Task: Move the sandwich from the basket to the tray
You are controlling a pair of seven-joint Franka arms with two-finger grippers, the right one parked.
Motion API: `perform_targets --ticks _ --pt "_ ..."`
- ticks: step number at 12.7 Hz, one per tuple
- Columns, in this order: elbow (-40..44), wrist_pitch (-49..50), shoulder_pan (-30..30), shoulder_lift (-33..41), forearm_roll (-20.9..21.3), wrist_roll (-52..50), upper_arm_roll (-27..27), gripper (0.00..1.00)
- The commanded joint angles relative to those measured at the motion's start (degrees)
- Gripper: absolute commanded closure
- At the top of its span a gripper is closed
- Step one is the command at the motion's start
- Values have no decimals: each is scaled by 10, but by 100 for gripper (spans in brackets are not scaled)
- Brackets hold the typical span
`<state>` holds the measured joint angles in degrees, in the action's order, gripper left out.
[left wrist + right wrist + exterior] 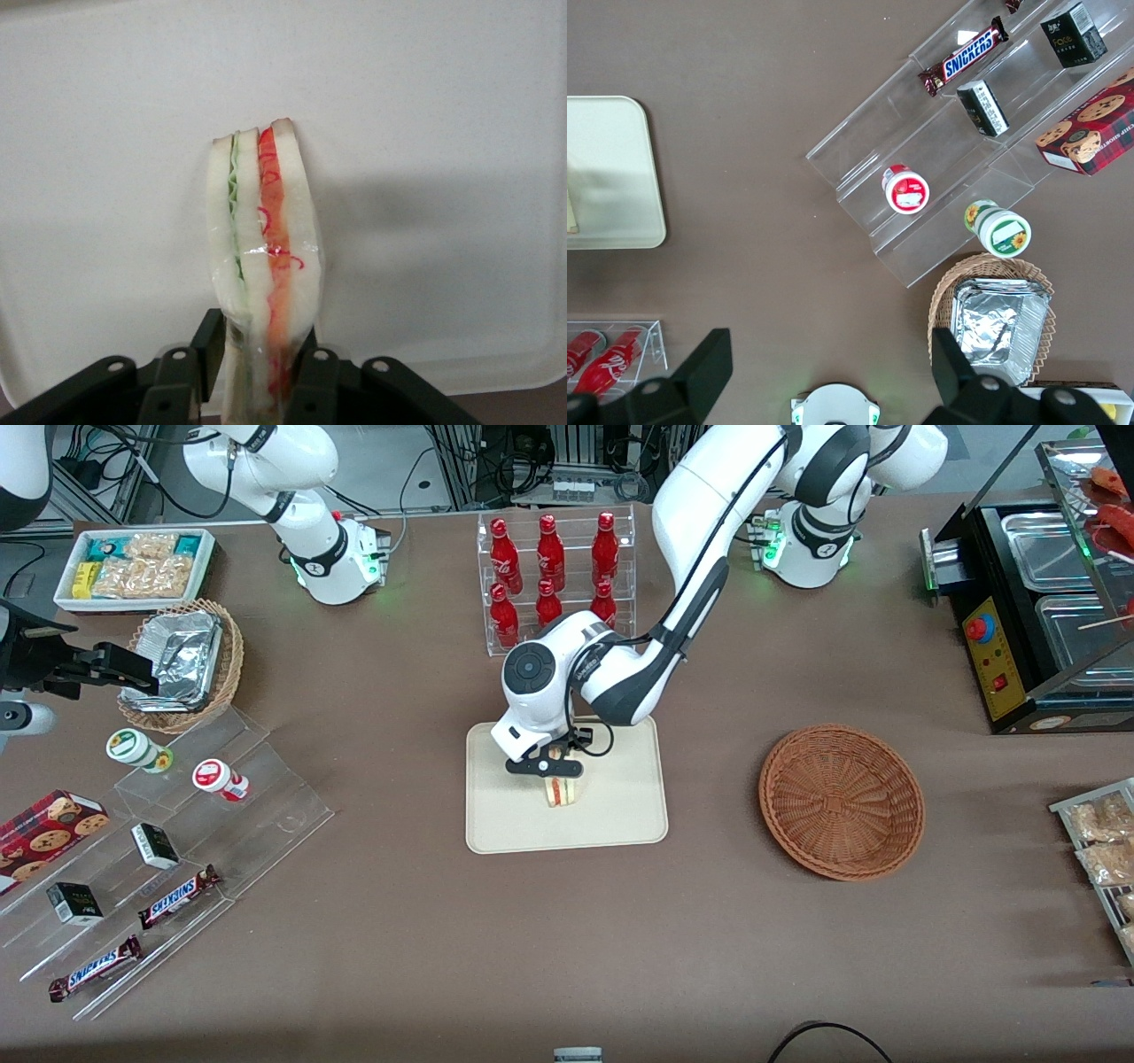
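The sandwich (560,790) stands on edge on the cream tray (620,806), near the tray's middle. My left gripper (554,766) is directly above it and shut on its upper end. In the left wrist view the black fingers (208,350) press both bread sides of the sandwich (266,230), whose green and red-orange filling layers face the camera, with the tray (443,133) surface under it. The reddish-brown wicker basket (842,802) sits beside the tray toward the working arm's end of the table, with nothing in it.
A clear rack of red bottles (554,576) stands just past the tray, farther from the front camera. A tan wicker basket with foil containers (182,664), a stepped acrylic shelf of snacks (177,841) and a white snack bin (133,567) lie toward the parked arm's end. A black food warmer (1045,602) is near the basket's end.
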<state>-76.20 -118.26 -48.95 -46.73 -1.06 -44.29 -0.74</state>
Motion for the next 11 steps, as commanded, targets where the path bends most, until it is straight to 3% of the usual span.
perform_targets --ticks 1,6,11 --pt "19 4 -4 1 5 -3 13 0" --pt "14 11 3 82 -2 -46 54 0" --pt "-5 131 81 212 -2 -42 61 0"
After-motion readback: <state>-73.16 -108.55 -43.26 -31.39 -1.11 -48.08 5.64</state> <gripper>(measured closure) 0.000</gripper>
